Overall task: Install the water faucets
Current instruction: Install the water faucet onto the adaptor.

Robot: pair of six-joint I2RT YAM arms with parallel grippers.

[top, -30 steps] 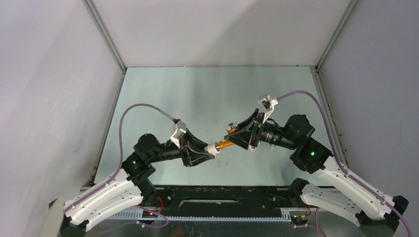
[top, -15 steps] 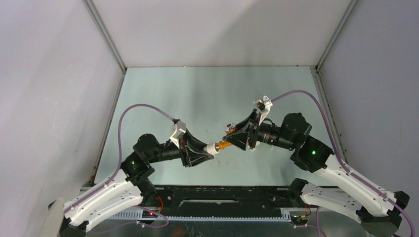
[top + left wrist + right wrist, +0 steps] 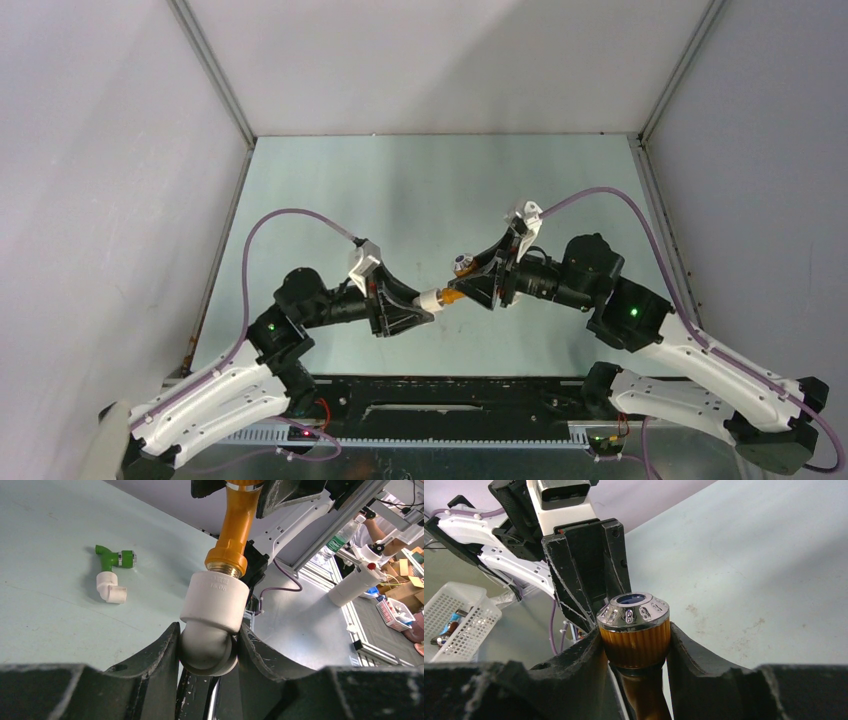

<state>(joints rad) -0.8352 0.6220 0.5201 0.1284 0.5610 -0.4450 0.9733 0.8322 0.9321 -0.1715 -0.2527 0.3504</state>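
The orange faucet [image 3: 455,294] hangs in mid-air between the two arms. My right gripper [image 3: 467,278] is shut on its ribbed orange knob [image 3: 636,642], which has a chrome cap. The faucet's brass threaded end [image 3: 226,565] sits in the socket of a white elbow fitting [image 3: 215,605]. My left gripper [image 3: 424,304] is shut on the rounded bend of that elbow [image 3: 429,298]. The green faucet [image 3: 114,558] lies on the table, joined to a second white elbow [image 3: 111,589]; only the left wrist view shows it.
Grey enclosure walls [image 3: 120,200] close in the pale green table [image 3: 400,190] at left, right and back. Off the table, a white mesh basket [image 3: 454,615] and a white bottle [image 3: 350,585] stand beyond the near edge.
My right wrist has rolled with the orange faucet in its grip, its camera mount swinging left and down. The right forearm has shifted slightly left. The left arm holds still.
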